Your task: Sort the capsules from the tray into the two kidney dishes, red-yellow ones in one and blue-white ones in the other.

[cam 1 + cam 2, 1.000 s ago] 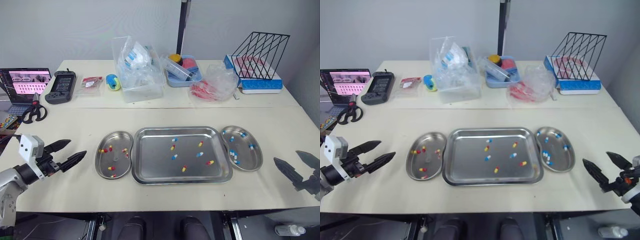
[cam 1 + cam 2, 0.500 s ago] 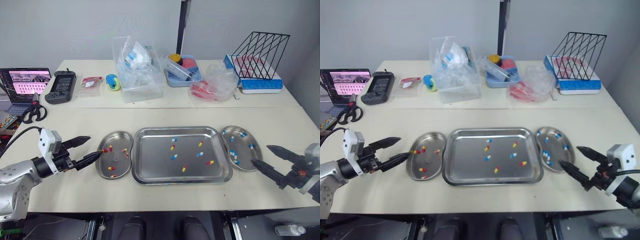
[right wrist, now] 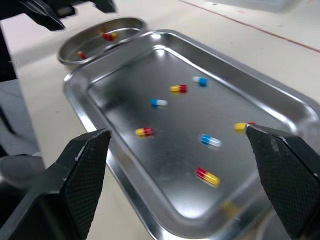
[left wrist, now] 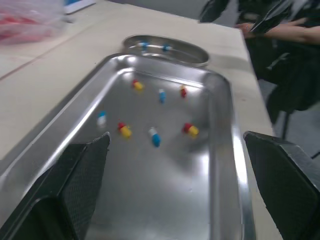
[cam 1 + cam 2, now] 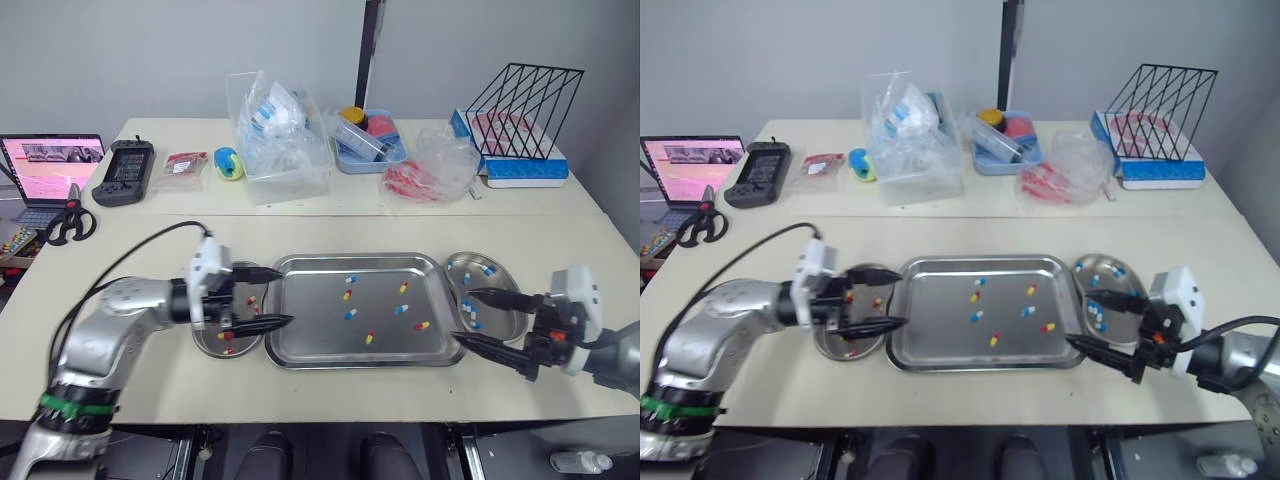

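A steel tray (image 5: pixel 360 258) lies mid-table holding several loose capsules, among them a red-yellow one (image 5: pixel 420 325) and a blue-white one (image 5: pixel 349 314). To its left, the left kidney dish (image 5: pixel 207 345) holds red-yellow capsules. To its right, the right kidney dish (image 5: pixel 505 275) holds blue-white ones. My left gripper (image 5: pixel 285 296) hangs open over the left dish, tips at the tray's left rim. My right gripper (image 5: pixel 462 314) is open over the right dish, tips at the tray's right rim. In the wrist views the capsules (image 4: pixel 154 136) (image 3: pixel 207 176) lie between the spread fingers (image 4: pixel 80 175) (image 3: pixel 280 165).
At the table's back stand a laptop (image 5: pixel 50 165), scissors (image 5: pixel 68 222), a handheld console (image 5: pixel 122 172), a clear bin of plastic bags (image 5: pixel 275 140), a blue tub (image 5: pixel 370 135), a bag with red items (image 5: pixel 430 170) and a black wire rack (image 5: pixel 520 110).
Both arms have swung inward from the table's outer sides. The left gripper now reaches across the left dish, the right gripper across the right dish, both still open.
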